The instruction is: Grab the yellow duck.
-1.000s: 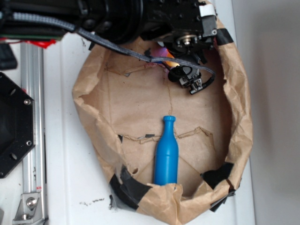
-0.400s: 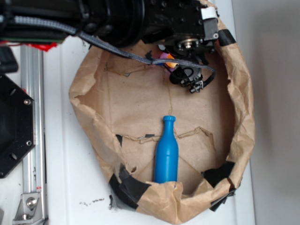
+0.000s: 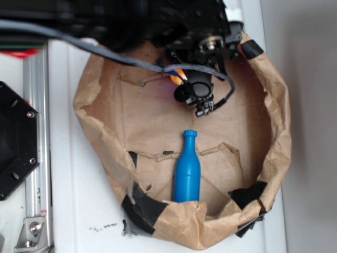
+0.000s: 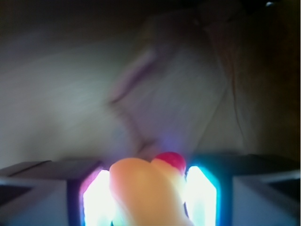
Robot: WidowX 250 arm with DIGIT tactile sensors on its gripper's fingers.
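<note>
My gripper [image 4: 149, 197] pinches the yellow duck [image 4: 141, 188] between its fingers [image 4: 101, 197] (red mark up), above the paper bag [image 3: 274, 158].

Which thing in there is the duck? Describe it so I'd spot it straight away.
Look inside the brown paper bag, at the far end under the black gripper. The yellow duck sits between its fingers, small and yellow-orange with a red mark, unlike the tall blue bottle lying nearer.

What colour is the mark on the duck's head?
Red, on the yellow duck sitting between the tool fingers; the wrist view shows it best.
</note>
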